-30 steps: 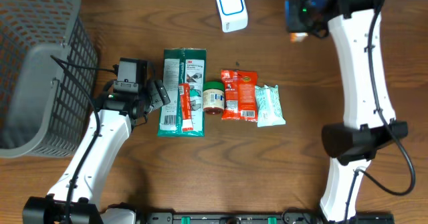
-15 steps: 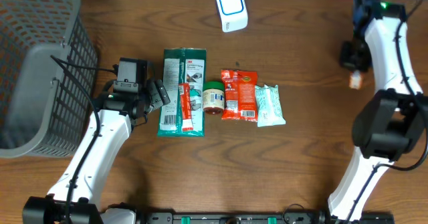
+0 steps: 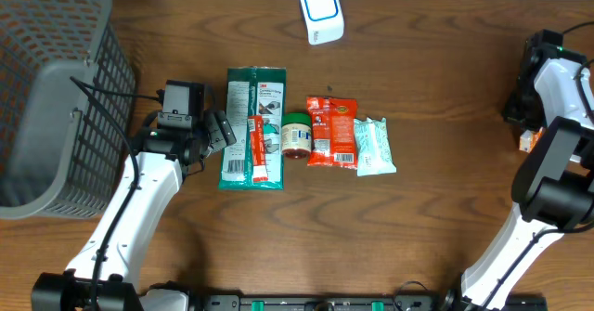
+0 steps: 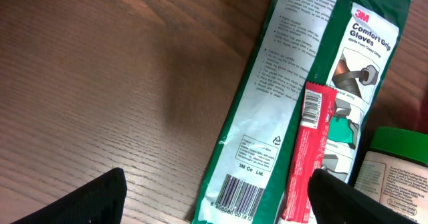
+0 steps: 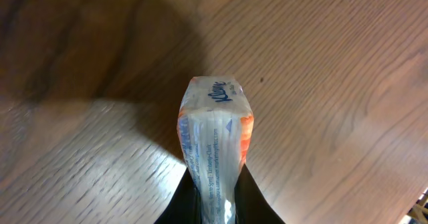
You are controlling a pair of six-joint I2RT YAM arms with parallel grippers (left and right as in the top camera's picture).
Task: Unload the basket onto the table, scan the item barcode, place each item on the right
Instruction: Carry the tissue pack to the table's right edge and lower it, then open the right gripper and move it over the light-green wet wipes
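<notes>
While our right claw [image 5: 212,200] pinches the tissue pack [image 5: 214,127] at the bench's [image 3: 436,88] right edge, well apart from the scanner [image 3: 321,12], we cannot tell if it got scanned; our left claw [image 3: 219,130] gapes wide beside the glove pack [image 3: 252,130]; more scanning looks left.

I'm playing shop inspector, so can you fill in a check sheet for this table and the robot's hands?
Surface: brown wooden table, no spills seen.
Job's things: white box scanner with a blue square at the far edge; orange-and-white Kleenex tissue packet in the right hand.
Clutter: green 3M glove packet, thin red stick packet lying on it, green-lidded jar, red snack packet, pale mint packet, all in a row; grey mesh basket at the left.
Hands: left hand open beside the glove packet, holding nothing; right hand shut on the tissue packet.
Cables: black cable crossing the basket.
Surroundings: nothing seen.
</notes>
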